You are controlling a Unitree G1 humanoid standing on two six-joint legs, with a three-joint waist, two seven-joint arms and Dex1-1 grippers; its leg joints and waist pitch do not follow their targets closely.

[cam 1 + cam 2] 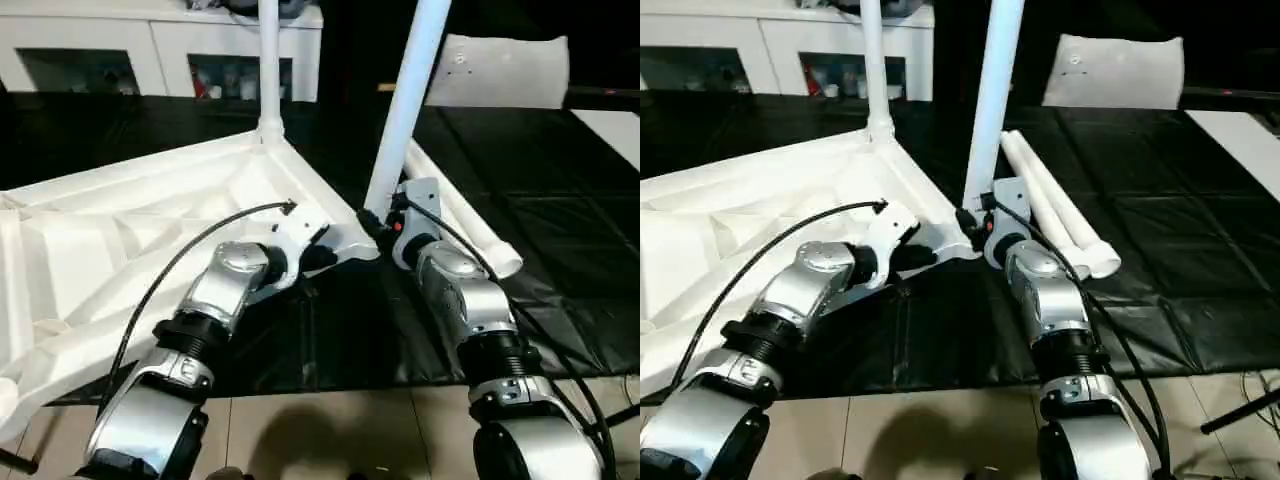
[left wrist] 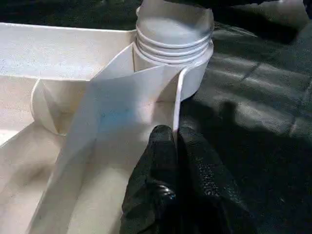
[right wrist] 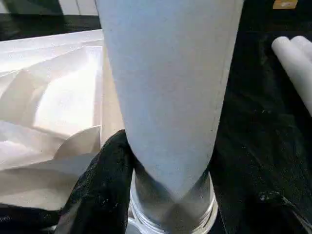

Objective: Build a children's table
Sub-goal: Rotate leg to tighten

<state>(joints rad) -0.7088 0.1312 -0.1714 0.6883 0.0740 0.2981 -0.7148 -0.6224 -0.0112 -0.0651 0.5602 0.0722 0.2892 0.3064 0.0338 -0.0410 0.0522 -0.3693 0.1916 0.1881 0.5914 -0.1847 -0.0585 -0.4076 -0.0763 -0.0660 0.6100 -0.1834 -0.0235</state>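
White plastic tabletop (image 1: 120, 235) has one far leg (image 1: 268, 60) seated; the right gripper (image 1: 385, 222) clasps a second leg (image 1: 405, 110) at the near corner socket (image 2: 170, 63), the left gripper (image 2: 168, 146) pinches the rim, and two legs (image 1: 1055, 205) lie right.

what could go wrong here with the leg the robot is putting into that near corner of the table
1. The leg leans, and its threaded end still shows above the corner socket, so it may cross-thread or jam.
2. The left gripper pinches only a thin rib of the tabletop, so the top may slip while the leg turns.
3. The two spare legs lie close beside the right gripper and could get knocked.
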